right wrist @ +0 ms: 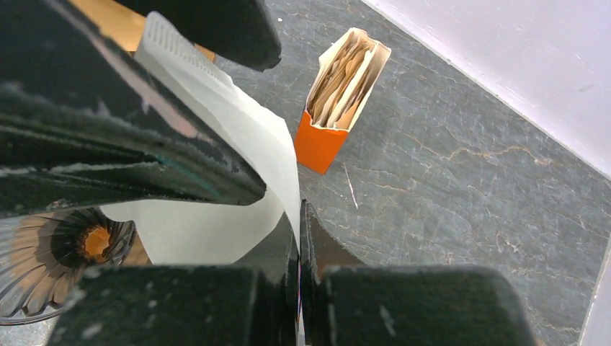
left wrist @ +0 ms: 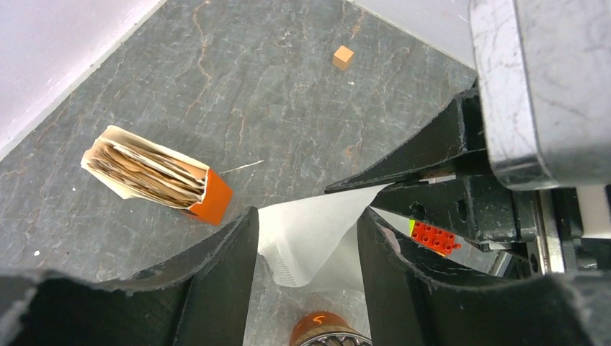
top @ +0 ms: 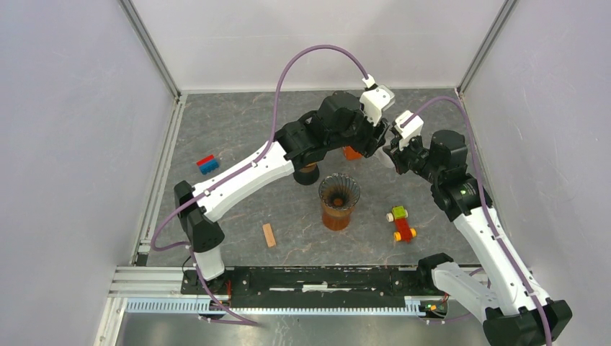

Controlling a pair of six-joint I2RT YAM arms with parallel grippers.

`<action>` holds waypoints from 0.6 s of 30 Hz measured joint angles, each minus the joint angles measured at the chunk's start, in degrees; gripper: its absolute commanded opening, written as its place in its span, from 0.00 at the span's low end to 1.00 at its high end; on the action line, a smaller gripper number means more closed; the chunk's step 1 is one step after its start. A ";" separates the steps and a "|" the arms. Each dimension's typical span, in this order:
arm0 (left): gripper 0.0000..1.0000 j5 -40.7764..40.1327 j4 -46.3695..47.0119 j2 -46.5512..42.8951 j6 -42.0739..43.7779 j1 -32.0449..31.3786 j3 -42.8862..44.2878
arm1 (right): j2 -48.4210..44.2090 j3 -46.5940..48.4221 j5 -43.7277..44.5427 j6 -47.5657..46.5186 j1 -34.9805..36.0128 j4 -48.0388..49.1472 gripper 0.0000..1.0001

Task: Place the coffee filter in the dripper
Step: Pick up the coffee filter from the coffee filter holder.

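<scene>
Over at the far left of the worktop (top: pixel 238 130) sit a blue-and-red block (top: pixel 207 164) and, nearer me, a small wooden strip (top: pixel 269 235). Neither has any part in this job, so I leave them where they lie.

Toward the middle stands the dripper (top: pixel 339 192), seated on an amber glass cup (top: pixel 336 216) with its ribbed mouth facing up and nothing inside. Just behind it stands the orange filter box (left wrist: pixel 155 173), upright with its open top showing the stack of papers.

Right of the box, my left end effector (left wrist: pixel 306 216) has its fingers spread well apart. It grips nothing firmly, but the coffee filter (right wrist: pixel 230 130) hangs in the gap between them. I read that as a handover or an attempt to open the folded paper, not a carry. The filter is aloft, behind and a little right of the dripper, not yet over it.

My right end effector (right wrist: pixel 299 223) has its fingers closed almost together on one edge of the filter, so it alone bears the paper. Pinching the edge leaves the body free for the other arm to work.

Farthest right, some toy bricks (top: pixel 400 223) lie near the dripper — I would guide the descent clear of them.
</scene>
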 measured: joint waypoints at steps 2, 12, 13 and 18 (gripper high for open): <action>0.59 0.39 0.09 0.00 0.02 0.00 -0.50 | -0.07 0.00 0.11 0.00 0.00 -0.02 0.00; 0.56 -0.52 0.04 0.00 0.13 -0.04 -2.08 | -0.15 0.00 0.87 0.00 0.00 -0.02 0.00; 0.55 -0.59 0.07 0.00 0.13 -0.04 -2.08 | -0.15 0.00 0.87 0.00 0.00 -0.02 0.00; 0.42 -1.05 0.07 0.00 0.20 -0.04 -2.08 | -0.15 0.00 0.94 0.00 0.00 -0.02 0.00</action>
